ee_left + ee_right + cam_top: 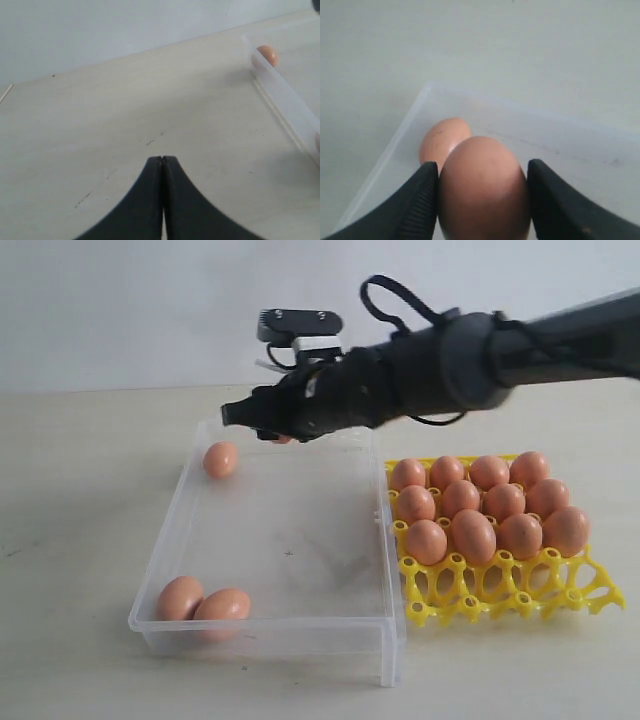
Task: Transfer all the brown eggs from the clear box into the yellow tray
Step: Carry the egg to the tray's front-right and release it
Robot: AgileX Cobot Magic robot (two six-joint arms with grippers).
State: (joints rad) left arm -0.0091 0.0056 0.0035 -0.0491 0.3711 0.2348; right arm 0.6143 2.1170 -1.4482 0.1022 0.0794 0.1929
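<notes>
Plastic and see-through, the clear box (300, 640) held three loose brown eggs (221, 459); the yellow tray (500, 590) beside the box carried twelve. Above the box's far edge the right gripper (240, 412) clasped one egg (482, 185), and outside the box the left gripper (162, 165) had its jaws pressed together

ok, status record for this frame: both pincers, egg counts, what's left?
right pincer: shut on held egg, at the far end of the clear box
left pincer: shut, empty, over the table outside the box
box eggs: three; far-corner egg, near-corner pair touching each other
yellow tray: twelve tray eggs, nearest row of cups empty
left to move: four, counting the held one
</notes>
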